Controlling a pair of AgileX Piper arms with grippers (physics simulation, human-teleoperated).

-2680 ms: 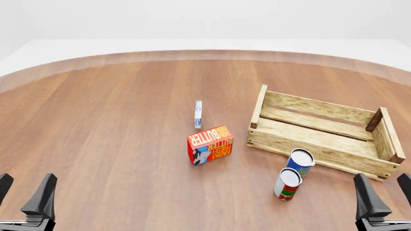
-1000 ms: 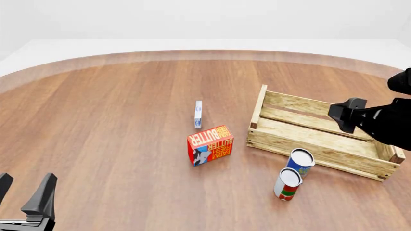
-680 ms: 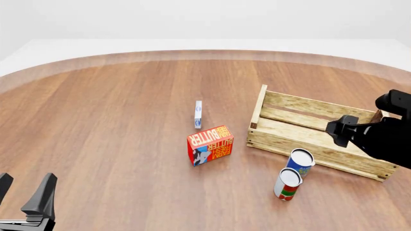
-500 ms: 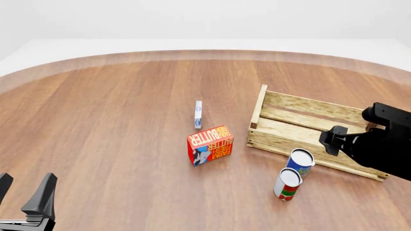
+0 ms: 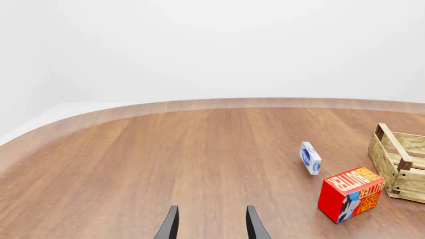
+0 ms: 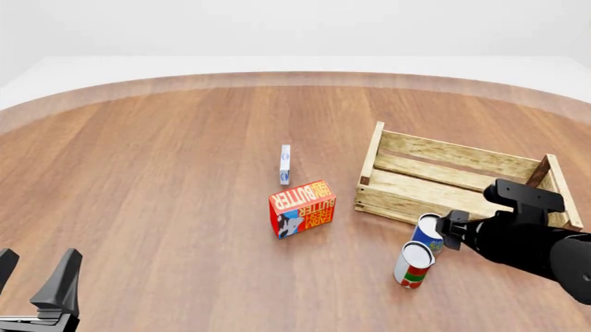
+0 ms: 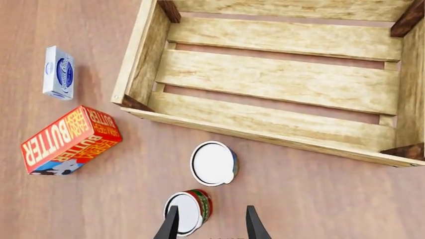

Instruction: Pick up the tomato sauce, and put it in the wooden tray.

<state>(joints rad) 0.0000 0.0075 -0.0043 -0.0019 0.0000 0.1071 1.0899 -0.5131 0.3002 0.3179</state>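
Left wrist view: the left pincer sits low with its two dark fingers spread and nothing between them. Ahead on the smooth brown wood-grain tabletop there's a small white-and-blue flat box standing on edge, a red and orange butter carton, and a corner of the pale rough-slatted wooden tray.

Front view: the left pincer hangs by the tabletop's near left corner. The right arm reaches in low from the right, its black body lying across the tray's near wall. The tomato sauce, a small cylindrical can with a silver-white top and red, white and green label, stands near the tabletop's near edge, touching the blue-labelled can behind it, just outside the tray.

Right wrist view: the right pincer is open, looking straight down. The tomato sauce is beside one fingertip, not squarely between the fingers. The blue-labelled can sits between it and the tray.
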